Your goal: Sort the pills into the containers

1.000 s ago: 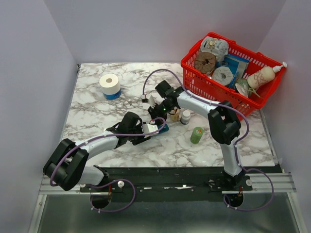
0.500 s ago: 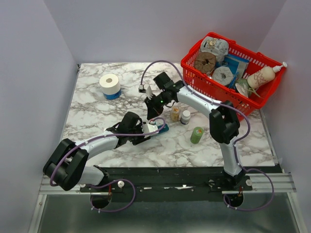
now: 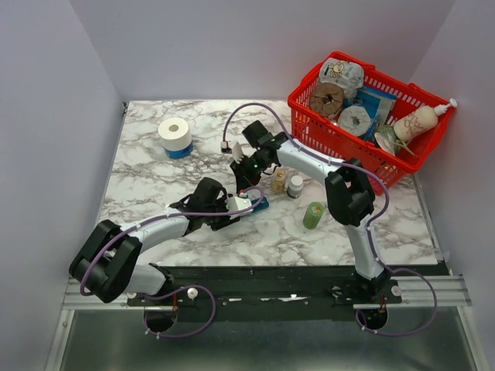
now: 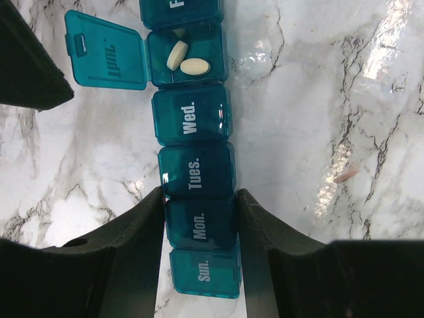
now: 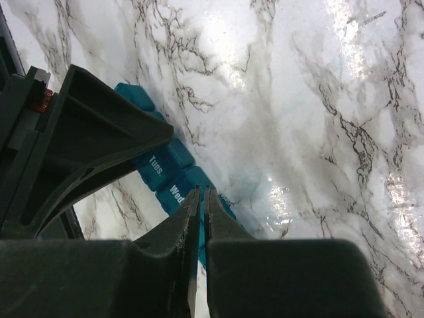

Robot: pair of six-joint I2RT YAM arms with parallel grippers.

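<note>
- Left hand: lower centre of the left-wrist view; its fingers clamp both sides of the teal pill organiser at the "Mon." compartment.
- Pill organiser: lies on the marble worktop, running from bottom to top of the frame; one lid is swung open leftward, with two pale pills inside.
- Right hand: bottom centre of the right-wrist view; fingers pressed almost together, nothing visible between them.

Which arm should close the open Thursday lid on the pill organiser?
Right. The left gripper clamps the organiser at Monday, steadying it; the right gripper hangs just above it, fingers together.
</note>
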